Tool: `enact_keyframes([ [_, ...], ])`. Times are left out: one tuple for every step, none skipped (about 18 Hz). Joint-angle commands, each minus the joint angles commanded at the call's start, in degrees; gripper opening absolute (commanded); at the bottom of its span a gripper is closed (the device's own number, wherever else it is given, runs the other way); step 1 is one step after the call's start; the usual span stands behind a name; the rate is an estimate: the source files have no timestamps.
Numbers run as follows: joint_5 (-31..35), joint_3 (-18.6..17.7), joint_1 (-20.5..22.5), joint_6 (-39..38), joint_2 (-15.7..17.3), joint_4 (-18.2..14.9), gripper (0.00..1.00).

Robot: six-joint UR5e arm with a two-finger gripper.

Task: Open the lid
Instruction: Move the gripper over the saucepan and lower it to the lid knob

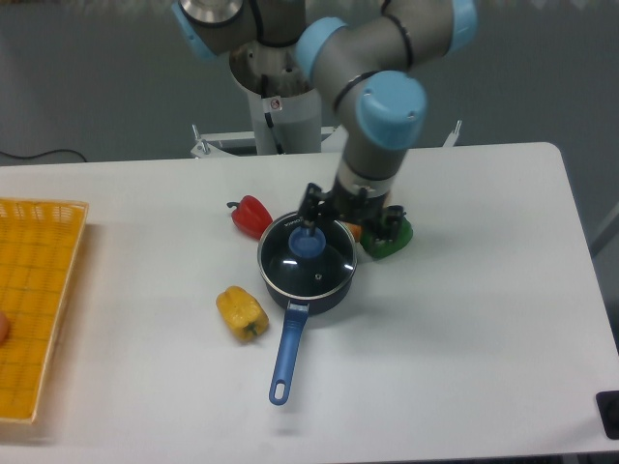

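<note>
The lid [314, 266], clear glass with a metal rim and a blue knob [308, 243], sits closed on the dark blue saucepan [327, 295]. The pan's long handle [285, 355] points toward the front edge. My gripper [349, 214] hovers open over the lid's far right rim. One black finger [311, 202] stands just behind the knob and the other is near the green pepper [395, 238]. Nothing is between the fingers.
A red pepper [251, 215] lies left of the pan's back and a yellow pepper [241, 312] at its front left. An orange pepper [354, 231] is mostly hidden under the gripper. A yellow basket [34, 300] stands at the table's left edge.
</note>
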Motion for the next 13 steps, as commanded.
enact_keyframes([
  [1.5,-0.3,-1.0,-0.2,-0.2,0.8,1.0],
  [1.6,-1.0,-1.2,-0.9,-0.1,2.4,1.0],
  [1.8,-1.5,-1.2,-1.9,0.0,4.6,1.0],
  [1.9,-2.3,-1.2,-2.5,0.1,6.5,1.0],
  [1.9,-2.6,-1.3,-2.6,0.1,7.2,1.0],
  [1.9,-3.2,-1.3,-2.7,0.1,7.6,1.0],
  [1.8,-3.7,-1.3,-2.8,0.1,7.7,1.0],
  [1.7,-4.2,-1.3,-2.7,0.1,7.7,1.0],
  [1.6,-4.7,-1.3,-2.7,0.1,8.1,1.0],
  [1.4,-5.0,-1.3,-2.8,-0.1,8.4,1.0],
  [0.8,-5.1,-1.2,-3.1,-0.2,8.5,1.0],
  [-0.2,-5.3,-1.2,-3.7,-0.4,8.4,1.0],
  [-1.4,-5.4,-0.9,-4.2,-0.4,8.4,1.0],
])
